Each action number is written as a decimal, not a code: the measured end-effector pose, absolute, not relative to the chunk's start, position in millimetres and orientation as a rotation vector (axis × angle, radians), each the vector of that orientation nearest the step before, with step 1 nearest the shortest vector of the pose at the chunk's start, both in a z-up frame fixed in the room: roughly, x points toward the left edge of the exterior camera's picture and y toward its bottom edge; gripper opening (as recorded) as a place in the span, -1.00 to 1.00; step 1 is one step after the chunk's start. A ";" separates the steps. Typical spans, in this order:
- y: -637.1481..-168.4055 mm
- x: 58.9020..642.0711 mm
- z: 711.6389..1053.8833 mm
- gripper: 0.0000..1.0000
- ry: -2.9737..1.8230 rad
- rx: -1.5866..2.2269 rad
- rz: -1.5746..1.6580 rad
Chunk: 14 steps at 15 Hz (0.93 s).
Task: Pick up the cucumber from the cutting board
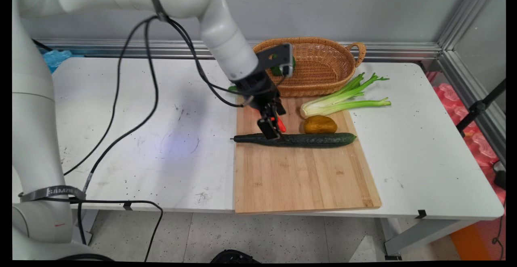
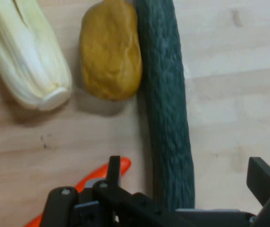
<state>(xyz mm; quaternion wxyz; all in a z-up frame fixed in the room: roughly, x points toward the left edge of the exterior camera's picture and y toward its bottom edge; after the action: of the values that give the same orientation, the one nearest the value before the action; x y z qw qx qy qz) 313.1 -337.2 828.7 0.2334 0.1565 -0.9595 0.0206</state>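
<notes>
A long dark green cucumber (image 1: 307, 139) (image 2: 165, 118) lies across the wooden cutting board (image 1: 303, 178). My gripper (image 1: 271, 131) (image 2: 187, 177) is low over the cucumber's left part and stands open, one finger on each side of it with gaps to both. A small red-orange pepper (image 1: 282, 125) (image 2: 97, 175) lies just beside one finger (image 2: 114, 168). A brownish-yellow potato-like lump (image 1: 320, 125) (image 2: 110, 54) rests against the cucumber's far side. The pale base of a celery bunch (image 1: 343, 99) (image 2: 28, 56) lies beyond it.
A wicker basket (image 1: 323, 67) stands behind the board, with something green (image 1: 278, 71) partly hidden by the hand. Another green bit (image 1: 232, 88) shows at the board's back left corner. Black cables (image 1: 133, 109) hang over the table's left half.
</notes>
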 end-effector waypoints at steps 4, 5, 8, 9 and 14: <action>-344.4 295.0 803.6 1.00 -2.630 0.440 0.055; -345.5 291.7 799.0 1.00 -2.629 0.444 0.054; -348.5 282.9 786.8 1.00 -2.628 0.452 0.054; -348.9 281.7 785.1 1.00 -2.627 0.452 0.055; -349.5 274.7 780.0 -1.00 -2.630 0.427 0.054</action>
<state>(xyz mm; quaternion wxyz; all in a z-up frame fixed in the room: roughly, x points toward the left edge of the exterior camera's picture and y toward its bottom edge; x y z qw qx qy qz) 274.7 -349.5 780.0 0.2359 0.1556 -0.9590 0.0196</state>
